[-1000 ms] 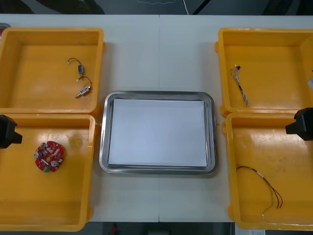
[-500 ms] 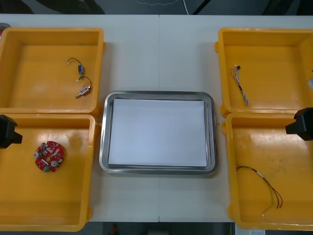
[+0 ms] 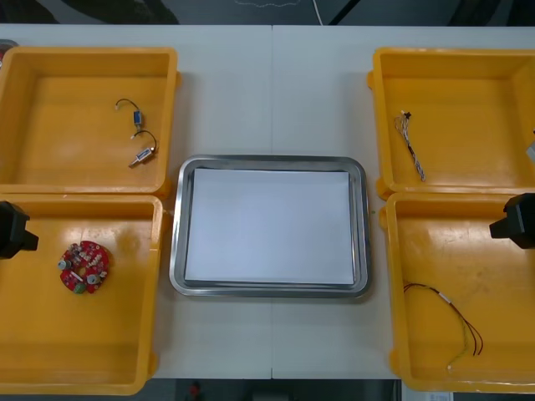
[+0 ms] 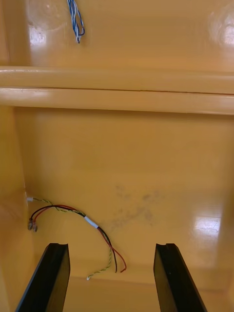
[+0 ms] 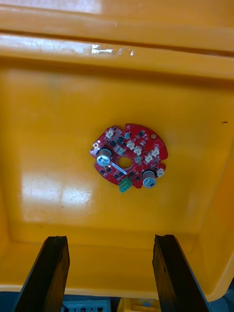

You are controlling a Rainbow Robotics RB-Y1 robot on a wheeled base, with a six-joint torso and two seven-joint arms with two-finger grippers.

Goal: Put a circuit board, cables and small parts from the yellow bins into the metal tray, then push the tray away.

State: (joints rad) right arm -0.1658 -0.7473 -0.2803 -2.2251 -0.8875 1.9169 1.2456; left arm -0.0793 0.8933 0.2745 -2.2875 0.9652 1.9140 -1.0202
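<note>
A round red circuit board (image 3: 84,267) (image 5: 129,157) lies in the near left yellow bin (image 3: 125,368). My left gripper (image 5: 109,278) is open above that bin, the board beyond its fingertips; in the front view it shows at the left edge (image 3: 15,230). My right gripper (image 4: 111,278) is open over the near right yellow bin (image 3: 418,351), where a red and yellow cable (image 3: 456,317) (image 4: 83,222) lies; its body shows at the right edge (image 3: 518,220). The metal tray (image 3: 177,251), white inside, holds nothing.
Small metal parts with black leads (image 3: 138,134) lie in the far left bin (image 3: 171,100). A twisted blue and white cable (image 3: 411,146) (image 4: 75,19) lies in the far right bin (image 3: 378,100). The tray stands between the two pairs of bins.
Both grippers have shifted slightly toward the near side. Nothing else has moved.
</note>
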